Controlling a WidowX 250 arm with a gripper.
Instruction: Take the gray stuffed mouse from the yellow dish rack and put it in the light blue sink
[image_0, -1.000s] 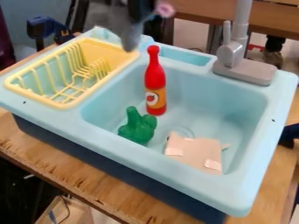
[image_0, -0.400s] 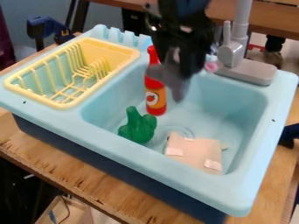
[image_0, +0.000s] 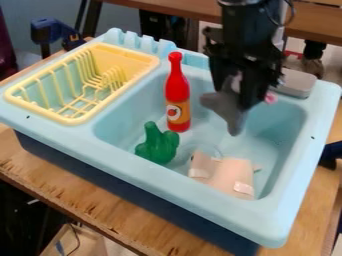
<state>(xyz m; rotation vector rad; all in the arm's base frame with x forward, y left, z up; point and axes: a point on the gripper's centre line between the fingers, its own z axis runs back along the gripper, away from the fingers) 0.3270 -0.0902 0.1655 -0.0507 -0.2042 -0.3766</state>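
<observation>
Over the right half of the sink basin, the black gripper (image_0: 242, 98) hangs down, shut on a grey toy (image_0: 228, 109). The toy's tapered grey part points down on the left side of the gripper, and a small pink piece (image_0: 270, 97) sticks out at the right. A red bottle (image_0: 177, 91) with an orange label stands upright in the basin, left of the grey toy. In front of the bottle lies a green lumpy toy (image_0: 158, 144). A flat beige piece (image_0: 228, 174) with white patches rests on the basin floor, lower than the held toy in the view.
The light blue sink (image_0: 294, 192) stands on a wooden table (image_0: 93, 202). A yellow dish rack (image_0: 55, 117) is set into its left side. Behind the gripper, at the back right, is the grey faucet base (image_0: 298, 83). A blue clamp (image_0: 48, 31) stands behind the rack.
From the back left, my gripper has moved right and toward the front with the grey toy, coming over the basin. A shadow now falls on the beige piece; the other toys have stayed in place.
</observation>
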